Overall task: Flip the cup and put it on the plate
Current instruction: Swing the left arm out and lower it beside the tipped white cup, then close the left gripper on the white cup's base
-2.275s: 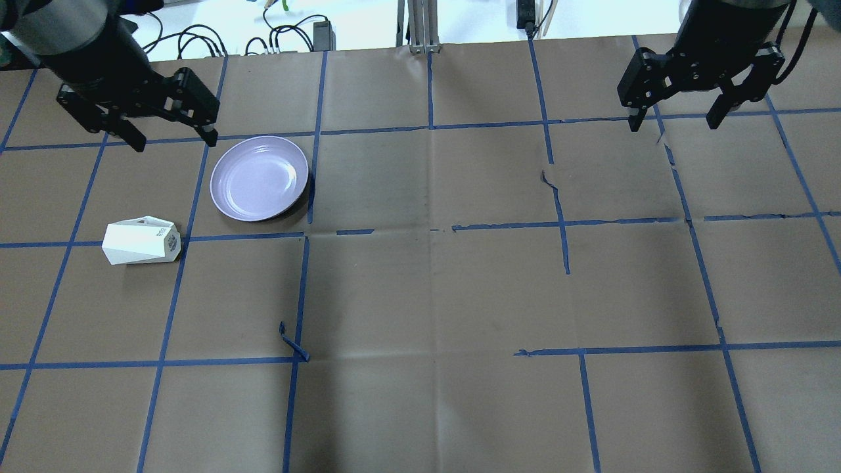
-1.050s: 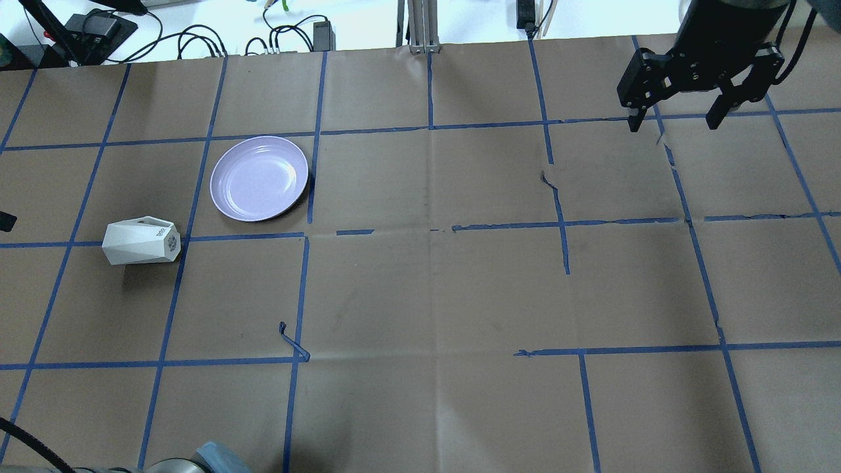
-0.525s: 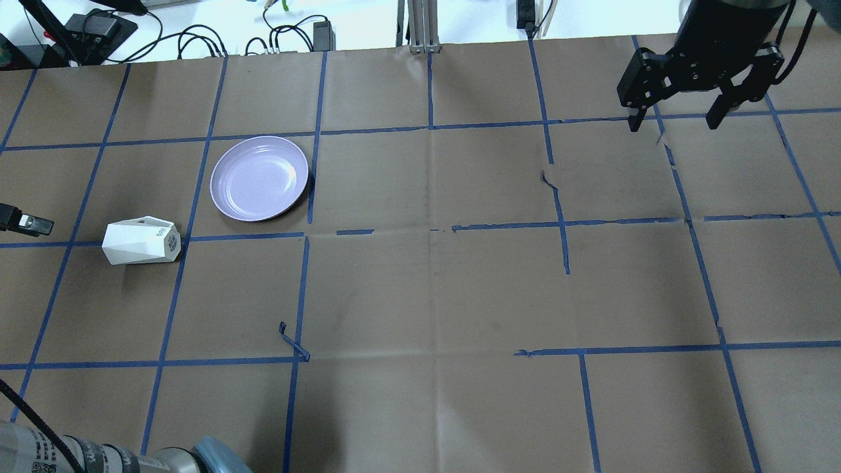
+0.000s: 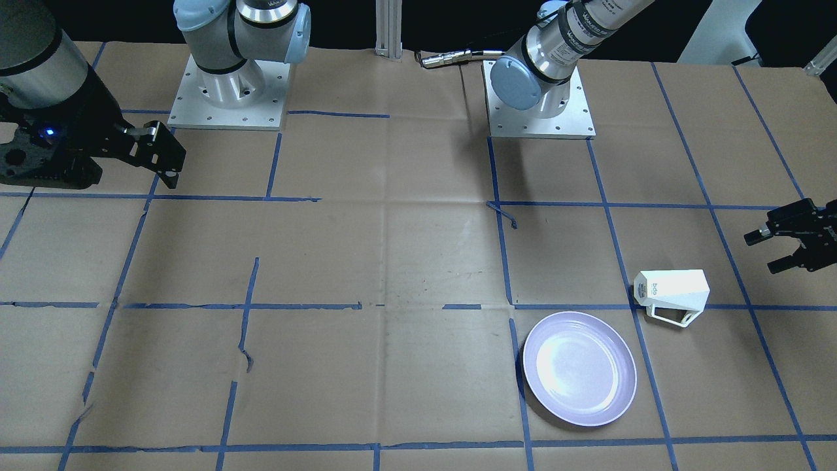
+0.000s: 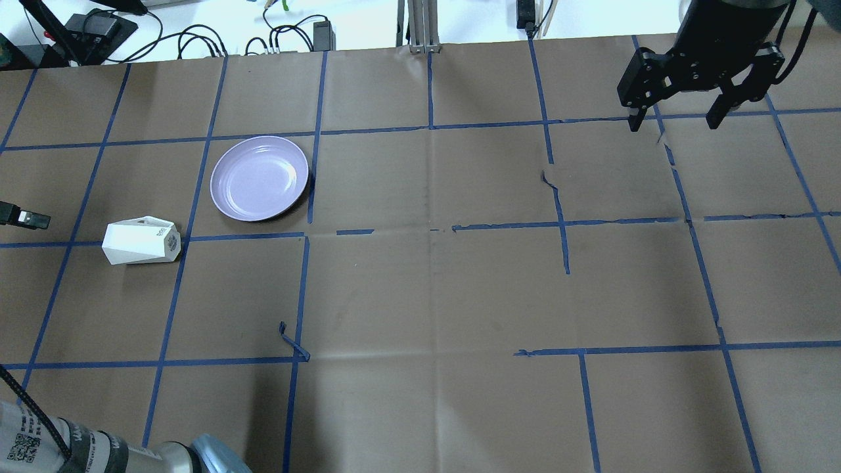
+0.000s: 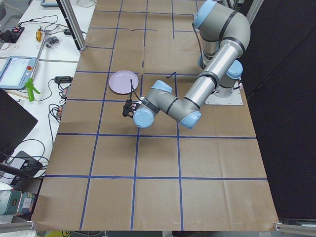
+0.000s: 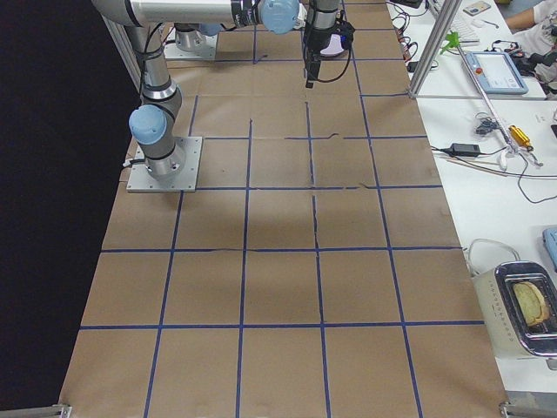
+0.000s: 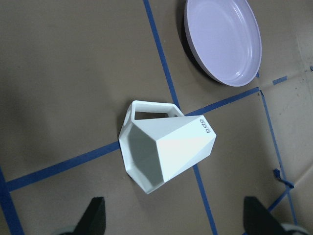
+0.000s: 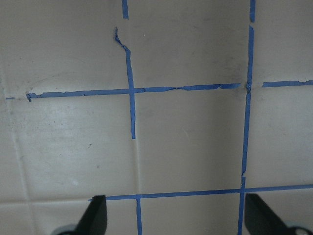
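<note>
Overhead view. Cup (image 5: 141, 242) lies on its side on the brown-papered tabletop (image 5: 427, 295), at 8 o'clock from the plate (image 5: 259, 178), near it but not touching. Mouth faces 9 o'clock, base 3 o'clock, handle toward 12. Small dark lettering by the base, seems to read "bdo". Plate sits flat, nothing on it. Left gripper (image 4: 764, 252) is at 9 o'clock of the cup, apart from it; jaws spread wide, holding nothing. Right gripper (image 5: 672, 123) hangs at the view's 2 o'clock, well apart; jaws spread, holding nothing.
</note>
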`<state>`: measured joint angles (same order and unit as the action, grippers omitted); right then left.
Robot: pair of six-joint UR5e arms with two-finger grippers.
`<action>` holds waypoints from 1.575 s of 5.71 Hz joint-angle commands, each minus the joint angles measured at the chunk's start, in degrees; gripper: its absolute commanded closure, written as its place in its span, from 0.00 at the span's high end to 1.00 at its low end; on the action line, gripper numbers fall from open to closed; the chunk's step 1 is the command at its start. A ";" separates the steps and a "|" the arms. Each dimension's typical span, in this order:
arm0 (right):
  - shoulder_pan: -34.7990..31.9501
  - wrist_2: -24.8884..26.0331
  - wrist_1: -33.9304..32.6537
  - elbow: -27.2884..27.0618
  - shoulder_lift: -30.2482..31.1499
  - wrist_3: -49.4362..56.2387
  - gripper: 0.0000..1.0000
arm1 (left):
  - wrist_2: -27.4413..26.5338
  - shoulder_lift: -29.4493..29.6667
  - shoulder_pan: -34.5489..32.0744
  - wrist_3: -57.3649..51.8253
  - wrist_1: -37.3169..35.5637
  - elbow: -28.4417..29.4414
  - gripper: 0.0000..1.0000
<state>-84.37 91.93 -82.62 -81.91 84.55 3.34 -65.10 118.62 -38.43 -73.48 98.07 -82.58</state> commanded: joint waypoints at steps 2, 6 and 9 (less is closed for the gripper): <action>0.00 0.00 0.00 0.00 0.00 0.00 1.00 | 2.26 5.48 -1.46 -0.61 0.62 0.94 0.98; 0.00 0.00 0.00 0.00 0.00 0.00 1.00 | 7.09 5.40 -4.19 -0.61 1.86 -4.96 0.69; 0.00 0.00 0.00 0.00 0.00 0.00 1.00 | 7.27 2.43 -4.37 0.53 2.47 -4.88 0.00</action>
<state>-84.37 91.93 -82.62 -81.91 84.55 3.34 -58.01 122.44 -42.70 -73.34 100.30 -87.47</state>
